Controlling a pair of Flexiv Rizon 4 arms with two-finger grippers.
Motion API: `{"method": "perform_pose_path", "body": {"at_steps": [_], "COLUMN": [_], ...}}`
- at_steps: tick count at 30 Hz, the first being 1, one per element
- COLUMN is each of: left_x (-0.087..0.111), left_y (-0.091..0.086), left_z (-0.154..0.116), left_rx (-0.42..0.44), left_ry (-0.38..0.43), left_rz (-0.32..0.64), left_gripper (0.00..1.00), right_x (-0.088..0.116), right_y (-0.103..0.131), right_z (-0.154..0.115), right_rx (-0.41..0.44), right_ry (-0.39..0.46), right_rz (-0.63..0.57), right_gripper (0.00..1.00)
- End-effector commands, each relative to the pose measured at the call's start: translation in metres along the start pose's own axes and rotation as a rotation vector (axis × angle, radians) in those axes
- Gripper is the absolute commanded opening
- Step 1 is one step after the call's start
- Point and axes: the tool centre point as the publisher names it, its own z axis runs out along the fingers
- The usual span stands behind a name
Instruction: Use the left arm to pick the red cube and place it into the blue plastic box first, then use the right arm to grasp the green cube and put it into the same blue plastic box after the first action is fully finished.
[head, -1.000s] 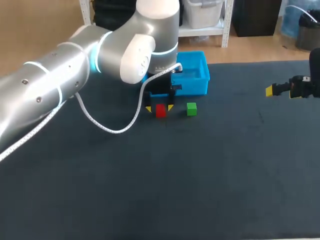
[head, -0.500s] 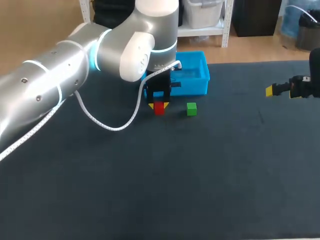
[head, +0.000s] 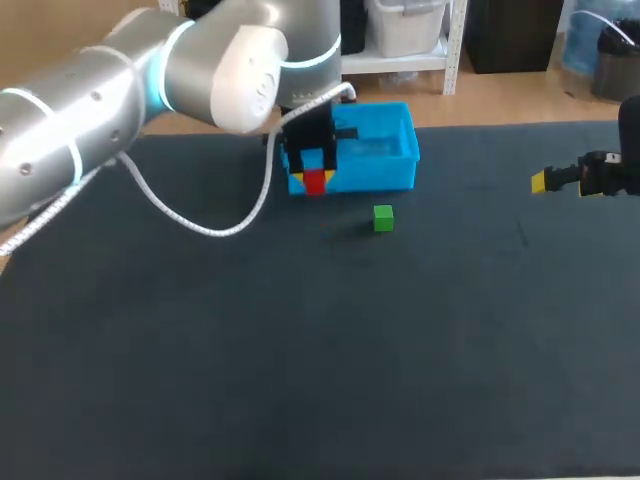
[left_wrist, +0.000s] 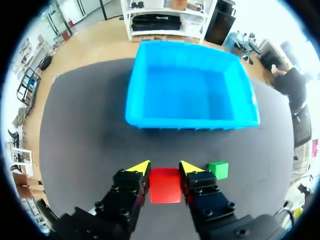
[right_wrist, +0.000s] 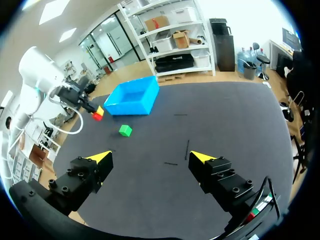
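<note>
The left gripper (left_wrist: 165, 168) is clamped on the small red cube (left_wrist: 165, 185), one yellow-tipped finger pressed to each side, and it seems to hold the cube off the dark table cloth (head: 300, 350). In the head view the left gripper (head: 315, 177) and the red cube (head: 315, 183) hang in front of the near wall of the open blue plastic box (head: 385, 172). In the left wrist view the blue plastic box (left_wrist: 190, 117) lies ahead at 12 o'clock, with the cube short of its rim. The first pick therefore looks done but the first placing does not: the cube has yet to cross the near wall and be let go inside, and the box appears to hold nothing. The small green cube (head: 383, 218) sits untouched on the cloth at about 4 o'clock from the held cube in the head view, near the box but apart from it. In the wrist view the green cube (left_wrist: 218, 170) shows just beside one finger, lower down. All of the second half remains. The right gripper (right_wrist: 150, 157) hangs with its fingers spread wide and nothing between them, well apart at 3 o'clock near the table's edge (head: 545, 181). The near wall is the one obstacle ahead, and a white cable (head: 200, 225) sags from the left arm at about 8 o'clock, away from both cubes.
</note>
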Motion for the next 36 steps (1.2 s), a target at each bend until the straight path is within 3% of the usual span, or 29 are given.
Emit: {"method": "perform_pose_path", "body": {"at_steps": [1, 8, 18, 36], "left_x": [0.013, 0.012, 0.005, -0.079], "left_y": [0.013, 0.017, 0.017, -0.017], "left_z": [-0.024, -0.04, -0.035, -0.044], "left_rx": [0.049, 0.067, 0.081, 0.085], "left_ry": [-0.07, -0.119, -0.13, -0.228], "left_rz": [0.003, 0.014, 0.018, 0.046], "left_gripper": [0.0, 0.0, 0.0, 0.0], "right_x": [0.0, 0.0, 0.0, 0.0], "right_y": [0.0, 0.0, 0.0, 0.0], "right_z": [0.0, 0.0, 0.0, 0.0], "right_rx": [0.001, 0.001, 0.001, 0.001], "right_ry": [0.0, 0.0, 0.0, 0.0], "right_rz": [0.0, 0.0, 0.0, 0.0], "right_gripper": [1.0, 1.0, 1.0, 1.0]}}
